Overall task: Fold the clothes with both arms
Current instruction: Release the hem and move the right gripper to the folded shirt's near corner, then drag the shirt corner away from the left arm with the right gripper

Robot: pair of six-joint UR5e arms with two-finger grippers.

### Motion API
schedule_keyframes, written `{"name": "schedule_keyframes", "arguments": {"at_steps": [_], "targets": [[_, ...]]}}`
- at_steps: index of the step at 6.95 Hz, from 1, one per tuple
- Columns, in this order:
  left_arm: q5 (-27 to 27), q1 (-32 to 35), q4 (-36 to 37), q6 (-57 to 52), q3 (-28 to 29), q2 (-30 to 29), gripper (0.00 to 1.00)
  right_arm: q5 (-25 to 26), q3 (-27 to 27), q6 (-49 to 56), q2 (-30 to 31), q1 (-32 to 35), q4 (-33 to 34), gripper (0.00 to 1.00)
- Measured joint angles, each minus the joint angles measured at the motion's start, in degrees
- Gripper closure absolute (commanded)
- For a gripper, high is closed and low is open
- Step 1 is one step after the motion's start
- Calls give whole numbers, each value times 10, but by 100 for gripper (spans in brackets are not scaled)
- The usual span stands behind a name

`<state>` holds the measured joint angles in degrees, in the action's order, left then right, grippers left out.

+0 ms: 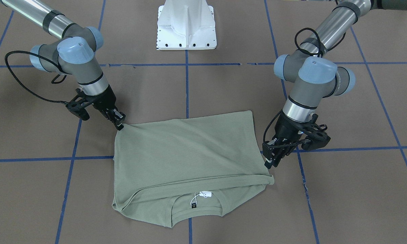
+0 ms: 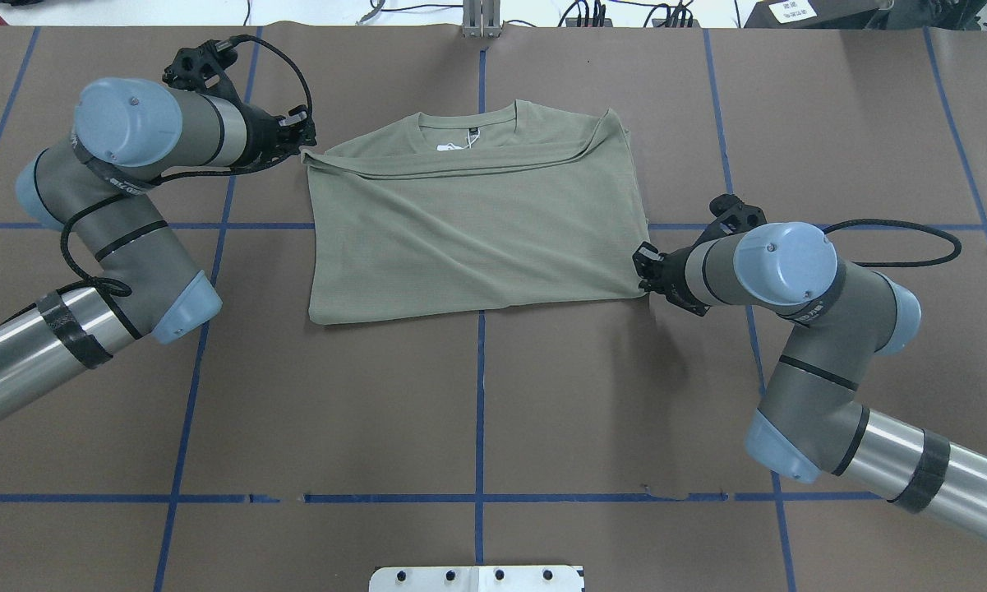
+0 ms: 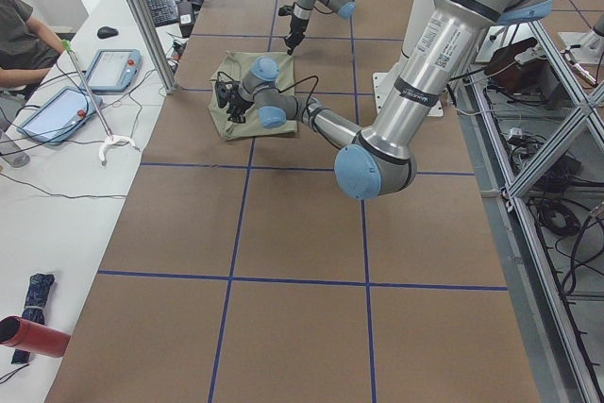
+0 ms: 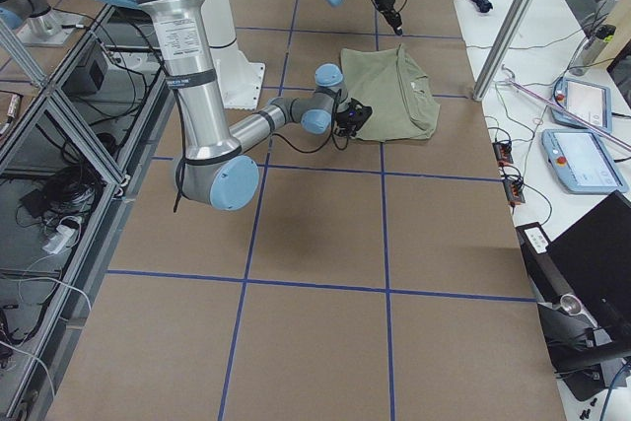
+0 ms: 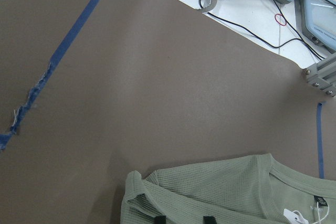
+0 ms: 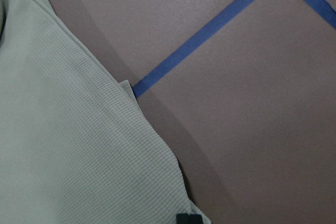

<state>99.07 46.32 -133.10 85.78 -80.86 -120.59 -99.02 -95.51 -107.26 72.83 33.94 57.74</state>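
Note:
The sage-green shirt lies folded into a rough rectangle on the brown table, its collar on the far side with the white hang tag and black neck label showing. My left gripper is at the far-left shoulder corner. In the left wrist view its fingertips stand apart over the cloth, so it is open. My right gripper is shut on the near-right hem corner, and the cloth rises to a point at its tips. In the right wrist view the shirt fills the left side.
The white pedestal base stands behind the shirt on the robot's side. Blue tape lines grid the table. Beyond the far edge a side table holds control tablets and cables, and a person is seated beside it.

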Motion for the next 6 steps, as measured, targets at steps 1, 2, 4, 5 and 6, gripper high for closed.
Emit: {"name": "schedule_keyframes", "arguments": {"at_steps": [1, 2, 4, 5, 6], "targets": [[0, 0, 0, 0, 0, 0, 64, -1, -15, 1, 14, 2, 0, 100], [0, 0, 1, 1, -1, 0, 64, -1, -43, 2, 44, 2, 0, 100], [2, 1, 1, 1, -8, 1, 65, -1, -141, 2, 146, -5, 1, 100], [5, 1, 1, 1, -17, 4, 64, -8, -204, -2, 209, -24, 3, 100], [16, -1, 2, 2, -33, 10, 62, -31, -263, -13, 267, -47, 5, 100]]}}
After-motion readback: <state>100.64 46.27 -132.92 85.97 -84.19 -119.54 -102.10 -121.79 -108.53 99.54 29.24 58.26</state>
